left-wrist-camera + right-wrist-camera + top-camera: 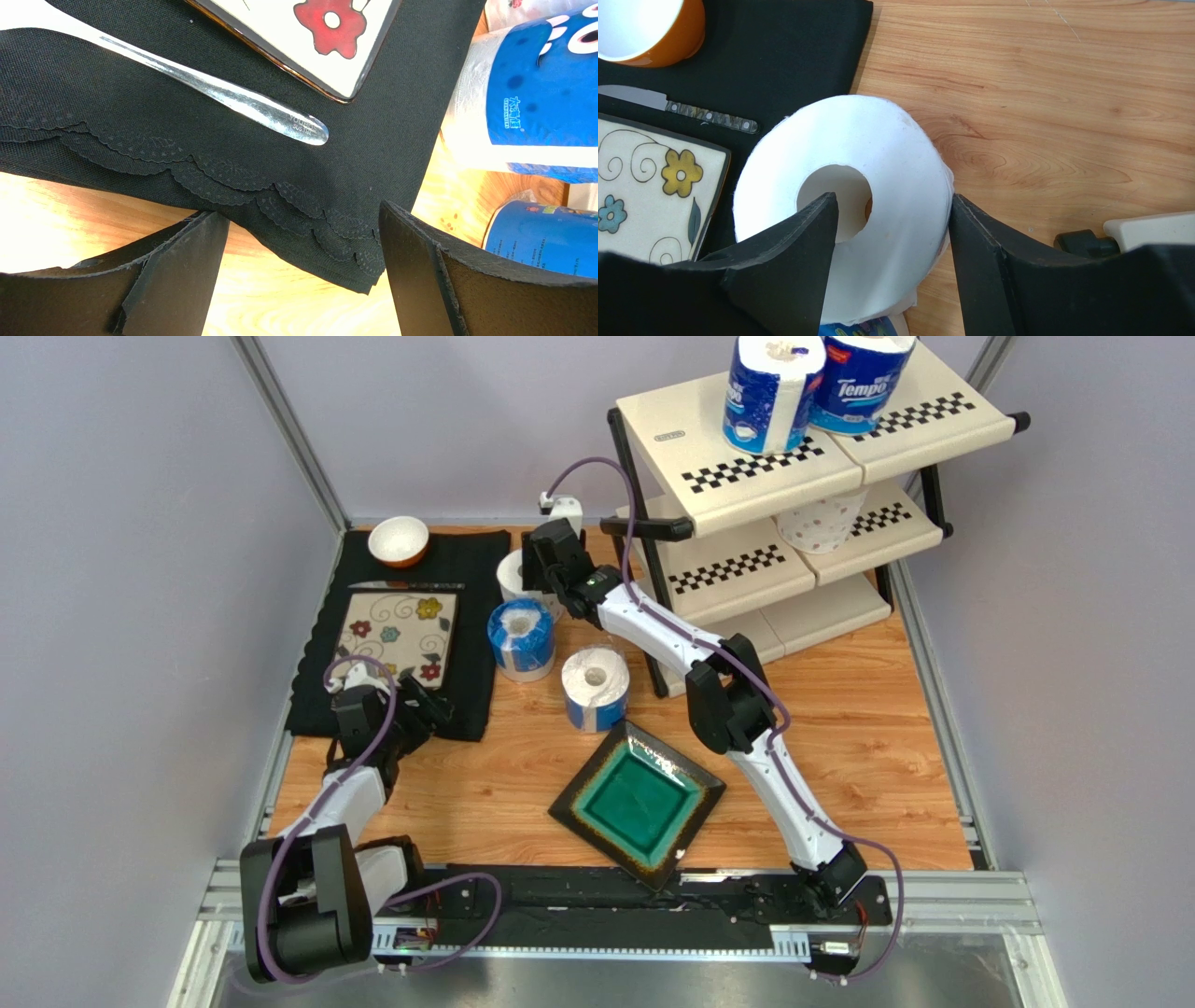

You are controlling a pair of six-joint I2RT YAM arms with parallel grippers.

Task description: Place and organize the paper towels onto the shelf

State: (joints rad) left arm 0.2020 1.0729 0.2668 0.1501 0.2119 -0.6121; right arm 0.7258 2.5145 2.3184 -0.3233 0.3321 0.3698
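Much of the plain roll (878,140) hides behind the right tool (892,203) straddling it; left tool (302,213) gapes.

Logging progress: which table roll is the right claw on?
The unwrapped plain white paper roll, straddled by the right claw; the other two table rolls wear blue wrappers.

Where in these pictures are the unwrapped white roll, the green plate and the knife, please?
Unwrapped white roll (899,161): right wrist view, on its flat top face.
Green plate (638,808): top external view, on its glazed centre.
Knife (713,117): right wrist view, on its speckled handle.
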